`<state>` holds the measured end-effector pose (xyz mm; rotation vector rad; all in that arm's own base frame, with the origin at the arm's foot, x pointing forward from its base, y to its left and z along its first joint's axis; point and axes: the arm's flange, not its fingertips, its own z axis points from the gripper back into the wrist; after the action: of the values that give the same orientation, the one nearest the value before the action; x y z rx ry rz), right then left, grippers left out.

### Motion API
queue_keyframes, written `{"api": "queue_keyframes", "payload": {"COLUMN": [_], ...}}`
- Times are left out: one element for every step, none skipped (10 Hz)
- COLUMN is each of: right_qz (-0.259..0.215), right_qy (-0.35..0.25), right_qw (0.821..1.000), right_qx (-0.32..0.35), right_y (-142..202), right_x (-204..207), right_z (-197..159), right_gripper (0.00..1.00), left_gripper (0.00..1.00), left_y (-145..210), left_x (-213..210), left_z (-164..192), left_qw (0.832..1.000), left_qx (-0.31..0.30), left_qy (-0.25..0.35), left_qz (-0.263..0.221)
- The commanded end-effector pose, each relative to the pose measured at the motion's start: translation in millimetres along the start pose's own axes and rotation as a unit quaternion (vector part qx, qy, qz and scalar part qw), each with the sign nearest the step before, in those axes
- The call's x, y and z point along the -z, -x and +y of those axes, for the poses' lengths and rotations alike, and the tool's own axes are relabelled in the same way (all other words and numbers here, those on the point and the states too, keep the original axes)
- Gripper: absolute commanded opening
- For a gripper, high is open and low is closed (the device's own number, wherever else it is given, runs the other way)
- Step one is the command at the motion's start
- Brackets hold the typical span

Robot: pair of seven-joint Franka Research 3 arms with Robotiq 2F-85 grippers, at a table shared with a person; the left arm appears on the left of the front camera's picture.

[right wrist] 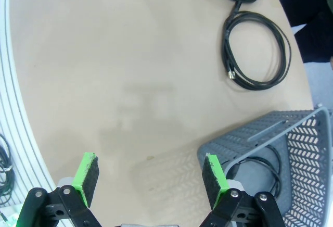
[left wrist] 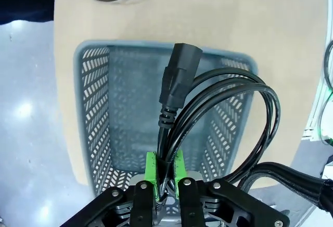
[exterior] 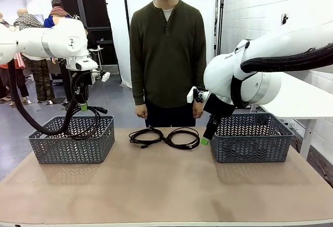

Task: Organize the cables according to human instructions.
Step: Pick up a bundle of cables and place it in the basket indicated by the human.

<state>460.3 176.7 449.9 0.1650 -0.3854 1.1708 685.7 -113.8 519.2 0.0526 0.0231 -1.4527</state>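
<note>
My left gripper [exterior: 83, 106] is shut on a black cable [exterior: 86, 125], whose loop hangs over the left grey basket [exterior: 73, 142]. In the left wrist view the green pads [left wrist: 151, 168] pinch the cord, and its chunky plug [left wrist: 179, 76] dangles above the basket's floor [left wrist: 135, 133]. One more cable lies coiled at the table's far middle, in front of the human [exterior: 167, 55]. My right gripper [exterior: 205, 139] hangs open beside the right basket [exterior: 252, 144]. Its wrist view shows the gripper [right wrist: 151, 177] with nothing between the fingers, one cable [right wrist: 257, 55] on the table and another cable [right wrist: 260, 168] inside the basket [right wrist: 291, 133].
The human stands at the far edge with both hands down by the sides. The tan tabletop [exterior: 166, 185] stretches open between the baskets and toward me. My thick corrugated hose [exterior: 31, 117] droops beside the left basket.
</note>
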Motion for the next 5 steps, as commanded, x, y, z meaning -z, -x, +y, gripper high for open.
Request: {"api": "queue_keyframes", "payload": {"right_qz": [0.002, 0.002, 0.002, 0.002, 0.002], "right_qy": [0.003, 0.003, 0.003, 0.003, 0.003], "right_qw": [1.000, 1.000, 1.000, 1.000, 1.000], "right_qx": [0.003, 0.003, 0.003, 0.003, 0.003], "right_y": [-0.9, -0.9, -0.9, -0.9, -0.9], "right_x": [0.1, 0.1, 0.1, 0.1, 0.1], "right_z": [-0.4, -0.4, -0.4, -0.4, -0.4], "right_gripper": [1.00, 1.00, 1.00, 1.00, 1.00], "left_gripper": [0.00, 0.00, 0.00, 0.00, 0.00], "left_y": [1.6, 4.3, 6.1, 7.2, 9.2], "left_x": [-3.0, -3.6, -4.1, -3.6, -3.7], "left_z": [25.6, 35.3, 42.1, 49.0, 55.3], "left_qw": [1.000, 1.000, 0.999, 0.999, 0.999], "left_qx": [-0.015, -0.020, -0.027, -0.035, -0.040], "left_qy": [-0.015, -0.021, -0.027, -0.032, -0.033], "left_qz": [0.012, 0.010, 0.008, 0.005, 0.003]}}
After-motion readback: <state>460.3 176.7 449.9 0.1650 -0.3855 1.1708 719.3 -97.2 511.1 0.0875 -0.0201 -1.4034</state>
